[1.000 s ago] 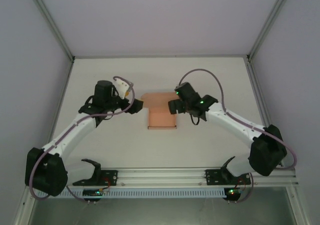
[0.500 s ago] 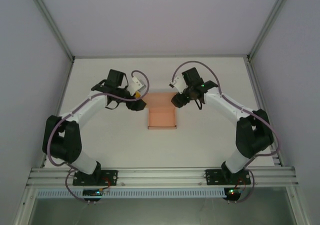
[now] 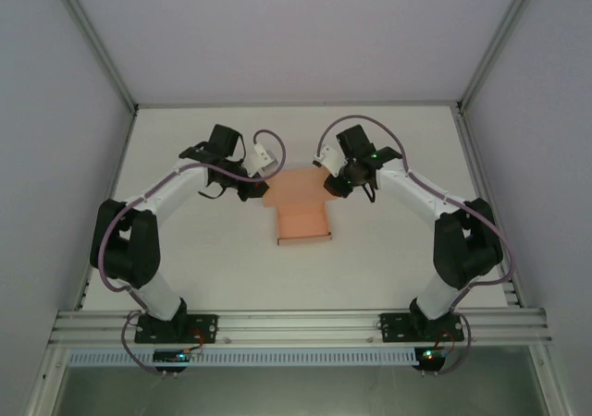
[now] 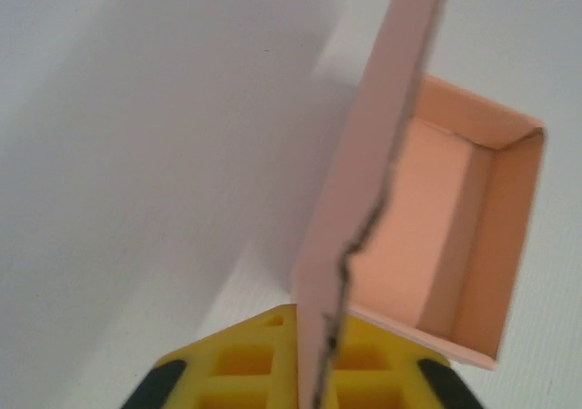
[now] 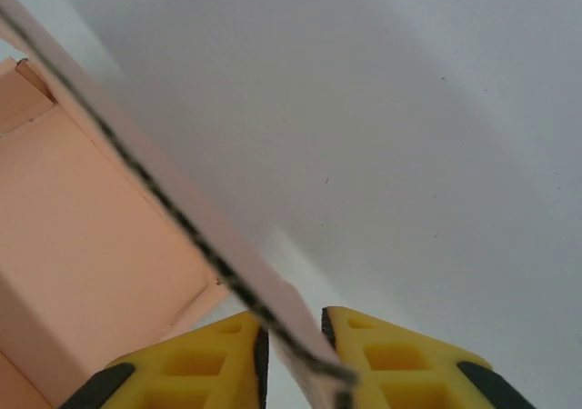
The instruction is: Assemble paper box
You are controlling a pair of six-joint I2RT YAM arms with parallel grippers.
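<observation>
Your left gripper (image 4: pixel 314 336) is clenched and your right gripper (image 5: pixel 293 329) is still closing on the paper box (image 3: pixel 303 217) flap (image 4: pixel 364 154), card edge-on between the jaws. You're likely gripping it to fold it over.

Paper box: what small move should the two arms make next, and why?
Probably fold the raised flap down over the paper box, which is open on top: the left end effector pinches that flap's edge and the right end effector is still closing on it.

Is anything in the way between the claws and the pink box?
No, nothing visible is in the way. The left claw pinches the thin card of the paper box on one side, and the right claw is still closing on its card on the other side.
</observation>
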